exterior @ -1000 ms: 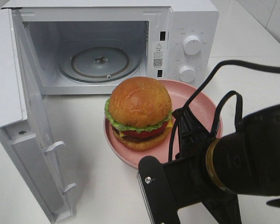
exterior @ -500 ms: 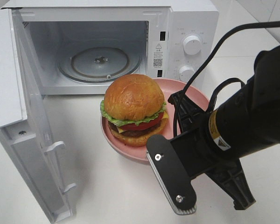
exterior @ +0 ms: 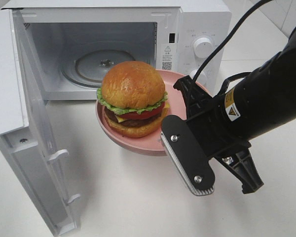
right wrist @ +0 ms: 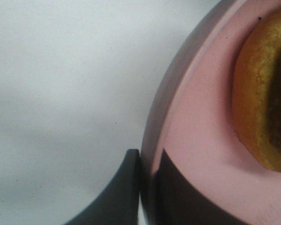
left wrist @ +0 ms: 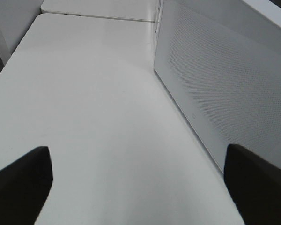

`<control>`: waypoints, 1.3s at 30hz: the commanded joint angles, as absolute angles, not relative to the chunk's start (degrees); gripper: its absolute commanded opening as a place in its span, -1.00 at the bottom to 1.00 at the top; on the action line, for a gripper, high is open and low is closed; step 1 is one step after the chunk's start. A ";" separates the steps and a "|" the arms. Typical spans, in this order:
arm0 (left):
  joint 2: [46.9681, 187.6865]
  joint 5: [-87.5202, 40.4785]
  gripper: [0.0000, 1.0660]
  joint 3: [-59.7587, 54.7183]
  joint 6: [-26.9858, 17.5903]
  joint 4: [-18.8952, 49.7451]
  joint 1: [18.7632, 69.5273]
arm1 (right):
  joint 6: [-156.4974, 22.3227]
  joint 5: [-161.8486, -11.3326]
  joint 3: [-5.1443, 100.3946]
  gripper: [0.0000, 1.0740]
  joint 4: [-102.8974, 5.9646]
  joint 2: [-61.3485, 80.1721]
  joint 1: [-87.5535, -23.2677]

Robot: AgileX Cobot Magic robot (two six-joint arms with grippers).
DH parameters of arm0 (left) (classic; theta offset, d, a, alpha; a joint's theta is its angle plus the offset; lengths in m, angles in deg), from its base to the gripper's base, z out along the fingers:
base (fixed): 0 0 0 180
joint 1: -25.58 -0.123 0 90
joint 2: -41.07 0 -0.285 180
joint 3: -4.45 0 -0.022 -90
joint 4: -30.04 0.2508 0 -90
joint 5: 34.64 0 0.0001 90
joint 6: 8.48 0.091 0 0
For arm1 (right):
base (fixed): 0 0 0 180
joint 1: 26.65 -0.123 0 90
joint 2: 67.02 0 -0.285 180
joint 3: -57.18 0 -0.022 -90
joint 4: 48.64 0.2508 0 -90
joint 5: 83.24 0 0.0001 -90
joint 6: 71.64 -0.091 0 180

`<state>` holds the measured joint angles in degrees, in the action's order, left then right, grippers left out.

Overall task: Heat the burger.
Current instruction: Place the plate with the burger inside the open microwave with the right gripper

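Observation:
The burger [exterior: 132, 96], with its glossy brown bun, lettuce frill and dark filling, sits on a pink plate [exterior: 180, 93]. The plate hangs above the table just in front of the open microwave cavity [exterior: 93, 54]. My right gripper [exterior: 175, 123] is shut on the plate's near right rim. In the right wrist view its dark fingers [right wrist: 126, 197] pinch the pink plate rim [right wrist: 152, 140], with the burger's bottom bun [right wrist: 257, 103] beside them. My left gripper [left wrist: 136, 187] is open and holds nothing. It is over bare table beside the microwave's perforated side wall [left wrist: 225, 93].
The white microwave [exterior: 202, 24] stands at the back, with its glass turntable [exterior: 106, 66] inside. Its door [exterior: 10, 89] swings wide open to the left, reaching toward the front edge. Two knobs [exterior: 203, 47] sit on its right panel. The white table [exterior: 118, 197] extends in front.
My right gripper has raised the plate with the burger and carried it left and back toward the microwave opening. The left gripper has not changed.

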<state>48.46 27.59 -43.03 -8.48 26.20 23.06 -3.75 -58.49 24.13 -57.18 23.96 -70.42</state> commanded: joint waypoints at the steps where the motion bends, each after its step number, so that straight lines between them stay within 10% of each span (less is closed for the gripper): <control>1: 47.54 26.78 0.70 -43.14 -8.48 25.74 22.89 | 0.78 -62.61 25.11 -1.00 -54.02 23.68 -68.99; 39: 47.54 26.78 0.70 -43.14 -8.48 25.74 22.89 | -2.20 -67.14 36.74 -1.00 -57.35 37.60 -68.07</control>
